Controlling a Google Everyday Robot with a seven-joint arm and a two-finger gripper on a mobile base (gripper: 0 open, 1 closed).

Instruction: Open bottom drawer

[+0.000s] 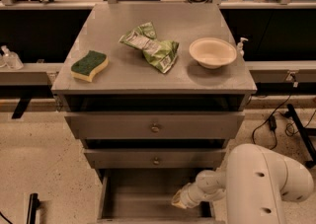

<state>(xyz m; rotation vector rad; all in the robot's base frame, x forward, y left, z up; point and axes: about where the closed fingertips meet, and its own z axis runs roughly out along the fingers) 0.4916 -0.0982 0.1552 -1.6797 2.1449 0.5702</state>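
Setting: a workroom with a pale speckled floor. A grey cabinet stands in front of dark benches, and its flat top serves as a table.
My pincer: low in the view, inside the open box of the lowest drawer near its right wall. I cannot tell whether it is spread or pressed together.
My arm: white and rounded, entering from the lower right corner and bending left toward the pincer.
Bottom drawer: the lowest of three. It stands open toward the camera, with its plain grey interior exposed.
Middle drawer: directly above it, a grey front with a small round knob at the centre.
Top drawer: wider, just beneath the table, with a centre knob.
Sponge: green over yellow, at the left of the table.
Crumpled green packet: at the centre of the table.
Bowl: pale and upright, at the right of the table, apart from the packet.
Pump bottle: small, just beyond the table's right edge.
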